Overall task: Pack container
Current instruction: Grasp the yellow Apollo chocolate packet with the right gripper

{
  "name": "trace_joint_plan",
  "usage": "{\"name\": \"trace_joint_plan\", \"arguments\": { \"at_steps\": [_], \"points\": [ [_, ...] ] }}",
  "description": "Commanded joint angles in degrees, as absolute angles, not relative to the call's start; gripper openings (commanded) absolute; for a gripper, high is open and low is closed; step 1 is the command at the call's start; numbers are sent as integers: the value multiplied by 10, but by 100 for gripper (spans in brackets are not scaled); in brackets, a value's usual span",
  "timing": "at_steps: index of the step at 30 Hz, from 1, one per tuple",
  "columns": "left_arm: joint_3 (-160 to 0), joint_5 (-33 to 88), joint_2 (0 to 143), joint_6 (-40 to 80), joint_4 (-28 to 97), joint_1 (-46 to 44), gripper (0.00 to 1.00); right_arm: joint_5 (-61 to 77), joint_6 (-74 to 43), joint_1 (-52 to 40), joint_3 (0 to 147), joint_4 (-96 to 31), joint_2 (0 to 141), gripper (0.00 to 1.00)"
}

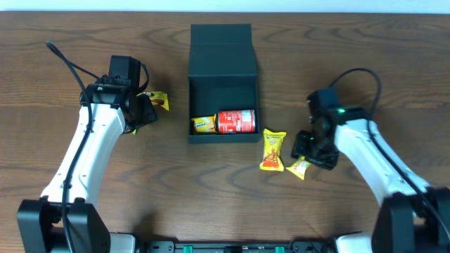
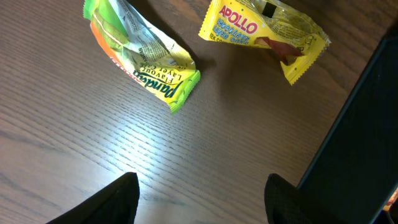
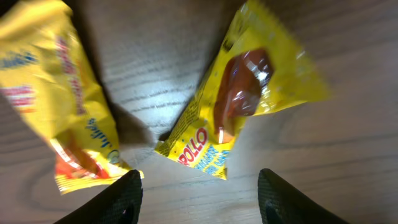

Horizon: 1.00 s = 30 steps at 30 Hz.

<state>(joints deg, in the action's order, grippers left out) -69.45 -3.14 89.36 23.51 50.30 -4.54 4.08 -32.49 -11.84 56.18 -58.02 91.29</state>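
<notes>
The brown wooden table carries a dark box, which stands between the two grippers and well apart from each. Ahead of the left gripper lie a green-and-yellow packet and, apart from it toward the box, a yellow Apollo packet. Just ahead of the right gripper lie a second Apollo packet and, close on its left, an orange-printed packet.

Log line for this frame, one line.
box open, can and snack inside | left gripper open, near green packet | right gripper open above yellow packet
</notes>
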Motion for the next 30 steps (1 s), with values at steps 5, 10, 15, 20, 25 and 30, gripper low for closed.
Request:
{"name": "trace_joint_plan", "arguments": {
  "at_steps": [5,10,15,20,25,30],
  "points": [
    [-699,-31,889,227,507,-44,66,16,-415,-127,559,-585,954,56],
    [-699,-31,889,227,505,-44,66,13,-415,-127,558,-573,975,54],
    [-699,-31,889,223,505,-44,66,13,-415,-127,557,-561,996,16],
    [-699,-32,889,223,504,-44,67,1,-415,-126,558,-548,1001,2],
    [-699,-30,901,232,494,-44,67,-20,-415,-115,573,-558,1000,1],
    [-699,-19,935,219,462,-44,67,-79,-380,-106,646,-598,1000,2]
  ]
}}
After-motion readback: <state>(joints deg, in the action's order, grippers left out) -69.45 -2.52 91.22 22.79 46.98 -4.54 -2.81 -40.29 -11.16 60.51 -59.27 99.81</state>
